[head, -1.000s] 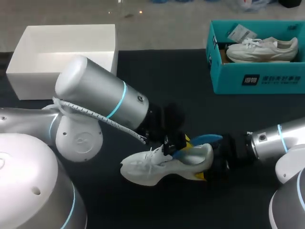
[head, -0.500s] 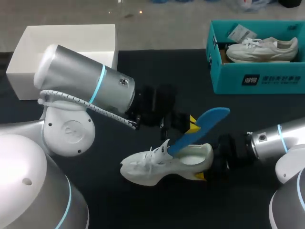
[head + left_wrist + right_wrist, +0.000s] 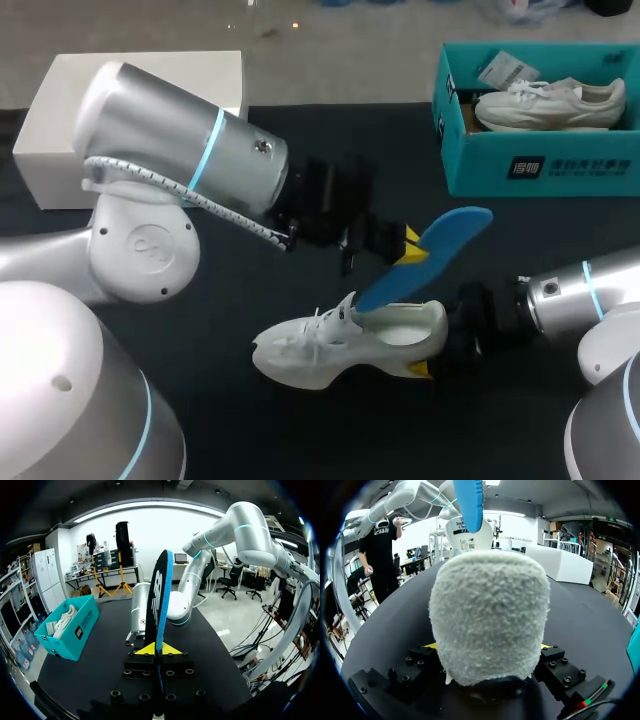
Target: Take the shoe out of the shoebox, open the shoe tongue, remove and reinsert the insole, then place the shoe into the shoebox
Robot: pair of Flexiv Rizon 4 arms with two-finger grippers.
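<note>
A white shoe (image 3: 340, 345) stands upright on the black table, toe to the left. My right gripper (image 3: 432, 348) clasps its fuzzy heel (image 3: 490, 615) from both sides, the jaws standing wide apart. Above the shoe, my left gripper (image 3: 405, 246) is shut on a blue insole (image 3: 425, 258). The insole slants upward to the right, and its lower end still touches the shoe's opening. In the left wrist view the insole (image 3: 159, 595) stands edge-on between the yellow tips of that gripper (image 3: 159, 648). From the right wrist it shows as a blue insole (image 3: 470, 500) above the heel.
A teal shoebox (image 3: 540, 165) at the back right holds another white shoe (image 3: 550, 103). A white open box (image 3: 60, 150) stands at the back left, partly behind my left arm. The teal shoebox (image 3: 75, 630) also shows beside my left gripper.
My left gripper has risen and drawn the blue insole up and to the right, almost out of the shoe. The right gripper and the shoe have stayed put.
</note>
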